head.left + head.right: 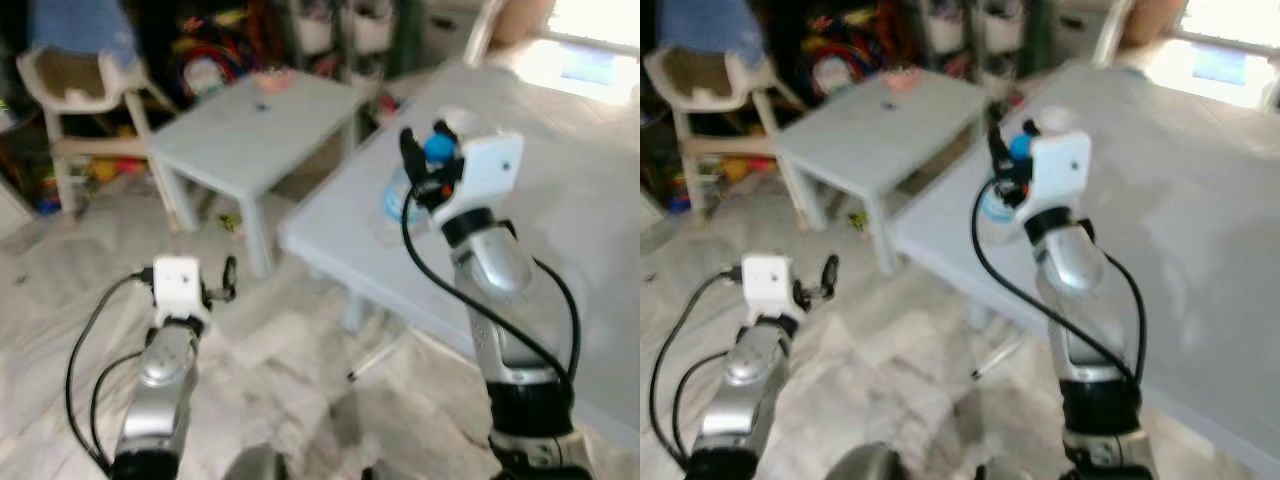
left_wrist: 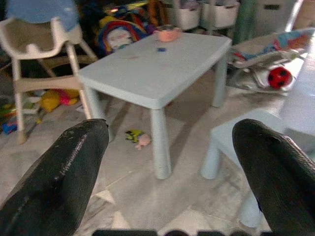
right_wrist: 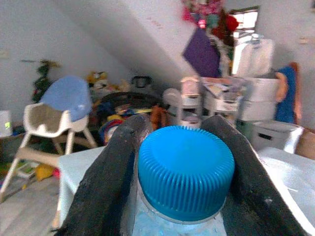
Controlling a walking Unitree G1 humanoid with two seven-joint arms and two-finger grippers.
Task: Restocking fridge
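Pale marble flooring (image 1: 290,350) runs beneath a cluttered playroom, where a small low table (image 1: 255,130) and a white high chair (image 1: 75,90) are set against a dark wall of toys, and a larger grey table (image 1: 560,230) is seen on the robot's right. Over the near edge of that grey table the right gripper (image 1: 425,165) is raised, its two black fingers (image 3: 106,172) clamped against the neck of a clear water bottle (image 3: 184,177), just below the ribbed blue cap (image 1: 438,148). The bottle is thus held at the table's corner, with its body hanging below the grip. The left gripper (image 1: 228,278) is held high over the floor, its fingers (image 2: 69,167) spread wide apart and nothing between them. No fridge can be made out, so a walk is judged to lie ahead. With the hold taken only at the narrow neck, the bottle could swing or slip downward under its own weight as steps are taken, and the hanging body could be knocked against the table edge if the arm is drawn back too low.
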